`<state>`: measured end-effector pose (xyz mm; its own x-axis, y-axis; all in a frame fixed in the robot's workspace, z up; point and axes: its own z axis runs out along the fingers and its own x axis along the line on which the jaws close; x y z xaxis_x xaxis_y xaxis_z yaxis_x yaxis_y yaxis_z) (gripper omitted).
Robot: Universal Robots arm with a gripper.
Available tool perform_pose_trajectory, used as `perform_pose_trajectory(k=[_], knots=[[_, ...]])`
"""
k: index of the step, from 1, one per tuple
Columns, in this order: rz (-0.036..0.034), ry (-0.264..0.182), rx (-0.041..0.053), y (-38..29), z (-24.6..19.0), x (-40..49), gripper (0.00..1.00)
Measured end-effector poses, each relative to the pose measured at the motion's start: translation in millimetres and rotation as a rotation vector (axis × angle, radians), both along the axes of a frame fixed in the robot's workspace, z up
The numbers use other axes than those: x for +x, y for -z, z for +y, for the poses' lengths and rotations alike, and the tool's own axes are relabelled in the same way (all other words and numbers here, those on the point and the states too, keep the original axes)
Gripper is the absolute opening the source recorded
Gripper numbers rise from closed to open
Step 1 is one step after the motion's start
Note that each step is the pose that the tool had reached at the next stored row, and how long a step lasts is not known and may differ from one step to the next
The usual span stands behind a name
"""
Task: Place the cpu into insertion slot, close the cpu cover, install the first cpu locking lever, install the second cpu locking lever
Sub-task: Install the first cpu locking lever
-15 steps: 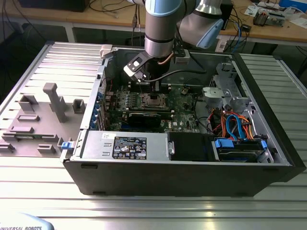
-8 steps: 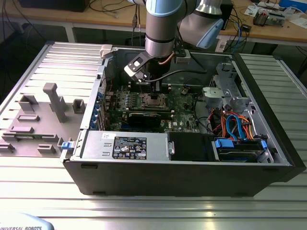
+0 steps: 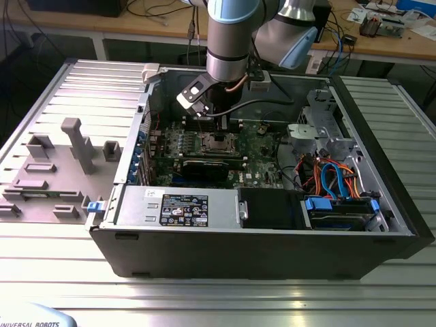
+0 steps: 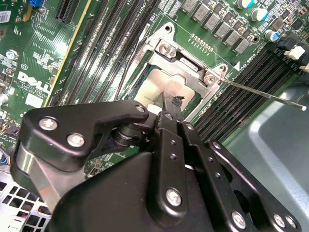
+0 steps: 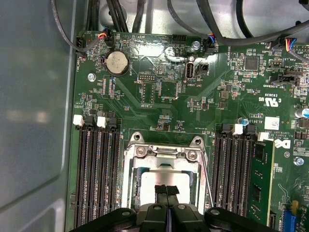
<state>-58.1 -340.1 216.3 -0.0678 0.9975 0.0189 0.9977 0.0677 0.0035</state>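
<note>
Though beneath cpu cover [image 5: 166,153], cpu [image 5: 147,188] face-up, flat.

The small square cpu [image 5: 147,186] has a dull silvery-grey metal top, smooth and a bit smudgy. The thin silver metal cpu cover [image 5: 166,153] around it is shiny. The green circuit board [image 5: 159,96] looks smooth and glossy. The black gripper [image 4: 171,104] is matt, with shiny metal screws [image 4: 174,196]. The grey metal case wall [image 5: 34,96] is smooth with a soft shine. The ribbed silver metal table [image 3: 204,300] gleams.
</note>
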Motion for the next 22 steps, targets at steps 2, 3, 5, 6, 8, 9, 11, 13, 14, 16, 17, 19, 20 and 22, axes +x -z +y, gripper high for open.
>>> perform_pose_trajectory(k=[2,3,5,6,8,9,11,13,14,16,17,19,20,22], knots=[[0.0,0.0,0.0,0.0,0.0,0.0,0.11],[0.0,0.0,0.0,0.0,0.0,0.0,0.11],[0.0,0.0,0.0,0.0,0.0,0.0,0.11],[-0.0001,0.0,0.0001,0.0,0.0,0.0,0.11],[0.0,0.0,0.0,-1.5,0.1,0.1,0.11],[0.0,0.0,-0.0001,-4.6,0.0,0.0,0.11],[0.0,0.0,0.0,-9.4,0.0,0.0,0.11],[0.0,0.0,-0.0001,-14.6,0.0,0.0,0.11],[0.0,0.0,0.0,-16.2,0.0,0.0,0.11],[0.0,0.0,0.0,-22.9,0.0,0.0,0.11],[-0.0001,0.0,0.0001,-26.0,0.0,0.1,0.11],[0.0,0.0,-0.0001,-30.4,0.0,0.0,0.11],[0.0,0.0,-0.0001,-33.6,0.0,0.0,0.11],[0.0,0.0,-0.0001,-36.9,0.0,0.0,0.11]])
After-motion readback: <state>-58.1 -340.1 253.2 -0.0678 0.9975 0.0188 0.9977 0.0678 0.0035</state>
